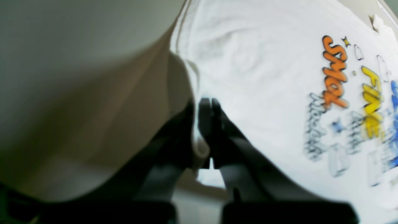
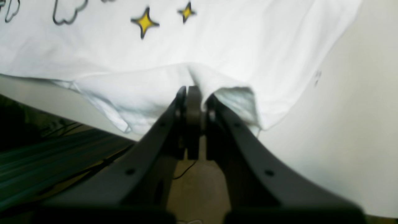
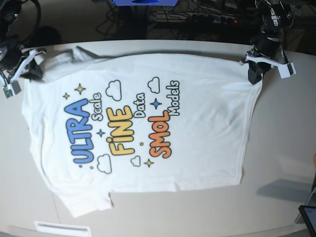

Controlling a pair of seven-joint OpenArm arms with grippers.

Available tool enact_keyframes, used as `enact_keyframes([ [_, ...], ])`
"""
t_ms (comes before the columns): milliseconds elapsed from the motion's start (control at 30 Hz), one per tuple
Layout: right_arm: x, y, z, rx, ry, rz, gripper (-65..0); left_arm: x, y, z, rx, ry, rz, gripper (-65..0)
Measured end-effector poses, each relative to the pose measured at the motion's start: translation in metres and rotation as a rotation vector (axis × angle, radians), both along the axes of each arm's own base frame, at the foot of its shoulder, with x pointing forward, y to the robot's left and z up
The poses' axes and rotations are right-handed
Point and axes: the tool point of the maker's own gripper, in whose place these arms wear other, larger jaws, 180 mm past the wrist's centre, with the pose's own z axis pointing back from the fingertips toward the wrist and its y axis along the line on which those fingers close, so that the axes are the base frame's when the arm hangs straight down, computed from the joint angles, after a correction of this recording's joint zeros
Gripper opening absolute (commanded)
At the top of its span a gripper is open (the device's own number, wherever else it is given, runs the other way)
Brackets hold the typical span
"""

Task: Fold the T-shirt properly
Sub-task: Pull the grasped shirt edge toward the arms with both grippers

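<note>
The T-shirt [image 3: 143, 123] lies spread on the table with its print up: blue "ULTRA", yellow "FINE" and orange "SMOL". At the far right corner of the shirt, my left gripper [image 3: 255, 74] is shut on the hem. The left wrist view shows its fingertips [image 1: 205, 107] pinching a rolled white edge of the T-shirt [image 1: 264, 71]. At the far left, my right gripper [image 3: 29, 71] is shut on the shoulder end by the sleeve. In the right wrist view its jaws [image 2: 194, 93] clamp a bunched fold of the T-shirt [image 2: 217, 46] near two yellow stars.
The beige table [image 3: 281, 163] extends past the shirt on the right and front. A white label [image 3: 61, 228] sits at the front left edge, and a dark device corner [image 3: 308, 217] at the front right. Cables and a blue object [image 3: 143, 2] lie behind the table.
</note>
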Motion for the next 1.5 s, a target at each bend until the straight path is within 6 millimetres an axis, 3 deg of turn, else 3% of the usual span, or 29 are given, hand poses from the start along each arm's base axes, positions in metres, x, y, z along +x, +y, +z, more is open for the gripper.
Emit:
enact_keyframes([
  [100, 0.008, -0.005, 0.006, -0.018, -0.02, 0.007, -64.7, 0.007, -0.006, 0.013, -0.1, -0.07, 0.004, -65.0],
  [267, 0.021, -0.004, 0.013, -0.044, -0.04, 0.049, -64.7, 0.014, 0.005, 0.024, -0.108, -0.115, 0.039, -65.0],
  [633, 0.053, 0.025, 0.025, -0.036, -0.101, 0.169, -64.7, 0.026, 0.015, 0.025, -0.178, -0.151, 0.162, -65.0],
  [767, 0.061, 0.027, 0.024, -0.02, -0.103, 0.176, -64.7, 0.015, 0.034, 0.023, -0.18, -0.152, 0.263, -65.0],
  [867, 0.064, 0.018, 0.019, -0.023, -0.084, 0.164, -64.7, 0.019, 0.037, 0.026, -0.18, -0.167, 0.268, -65.0],
  [1100, 0.073, 0.012, 0.026, -0.037, -0.103, 0.164, -64.7, 0.014, 0.04, -0.003, -0.241, -0.119, 0.324, -65.0],
  [1333, 0.079, 0.015, 0.004, -0.01, -0.024, 0.204, -64.7, 0.022, 0.035, -0.004, -0.278, -0.139, 0.337, -65.0],
  [1500, 0.085, 0.016, 0.004, 0.001, -0.031, 0.202, -64.7, 0.027, 0.043, -0.008, -0.322, -0.127, 0.417, -65.0],
])
